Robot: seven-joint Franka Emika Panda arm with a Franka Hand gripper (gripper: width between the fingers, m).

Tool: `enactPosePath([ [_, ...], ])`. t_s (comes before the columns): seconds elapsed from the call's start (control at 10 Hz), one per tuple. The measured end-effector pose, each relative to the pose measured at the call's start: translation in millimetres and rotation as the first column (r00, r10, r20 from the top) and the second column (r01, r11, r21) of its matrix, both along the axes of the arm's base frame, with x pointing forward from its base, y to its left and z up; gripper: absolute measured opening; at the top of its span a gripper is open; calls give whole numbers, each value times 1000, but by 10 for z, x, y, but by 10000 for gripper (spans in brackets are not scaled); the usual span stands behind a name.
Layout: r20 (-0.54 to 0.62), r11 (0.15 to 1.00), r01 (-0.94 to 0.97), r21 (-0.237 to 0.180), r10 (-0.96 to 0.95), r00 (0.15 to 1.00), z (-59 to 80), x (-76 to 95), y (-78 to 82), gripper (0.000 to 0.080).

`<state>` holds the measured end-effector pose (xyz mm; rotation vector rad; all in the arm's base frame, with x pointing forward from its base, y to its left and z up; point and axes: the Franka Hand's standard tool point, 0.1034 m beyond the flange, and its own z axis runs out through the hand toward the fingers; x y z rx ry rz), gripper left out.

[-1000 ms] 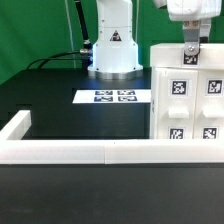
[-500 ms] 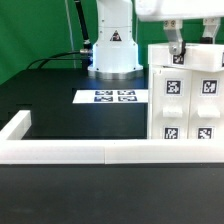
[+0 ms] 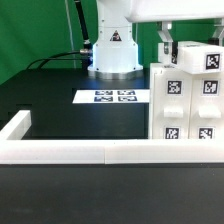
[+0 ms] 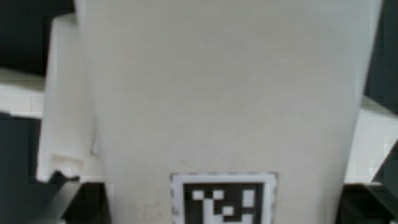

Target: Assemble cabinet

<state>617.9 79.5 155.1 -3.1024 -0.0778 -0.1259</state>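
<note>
Exterior view: cabinet (image 3: pixel 190 100) stands upright on the black worktop (image 3: pixel 70 120), at the exterior view's right, its lower front touching or just behind the low white rail (image 3: pixel 80 152) that borders the worktop's near edge. Body is white and box-shaped. Front face carries two tall drawer fronts (image 3: pixel 175 88), side by side, each with a black-and-white square tag at top and bottom. Another tag shows on the cabinet's top, which looks tilted or lifted toward the far right corner; cannot tell whether the top is a separate piece.

Gripper (image 3: pixel 166 50) comes down from the top of the frame and sits at the cabinet's upper edge, centred over the box. One dark finger (image 3: pixel 165 48) is visible against the green backdrop, at or touching the cabinet's top corner. The other is not clearly seen. The fingers are fairly wide apart, clamped on the cabinet's top.

Wrist view: frame almost filled by a white panel of the cabinet (image 4: pixel 214 90), very close, blurred, with one tag near its edge. Dark worktop shows on both sides.

Marker board (image 3: pixel 107 97) lies flat on the worktop near its middle, its right end reaching the cabinet's left edge in the exterior view. Arm base (image 3: pixel 112 50) stands behind it, cables trailing off to the exterior view's left.
</note>
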Motion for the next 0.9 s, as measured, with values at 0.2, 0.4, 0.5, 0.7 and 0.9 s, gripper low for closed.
enactPosePath([
  [0.2,-5,995,98,8,-98,995,2,5,9,554],
  [0.4,-10,977,212,18,-212,977,4,14,13,554],
  [0.5,-13,962,273,22,-272,962,4,14,12,554],
  [0.7,-20,928,372,29,-372,928,5,15,11,554],
  [0.9,-27,873,486,37,-485,874,5,14,5,554],
])
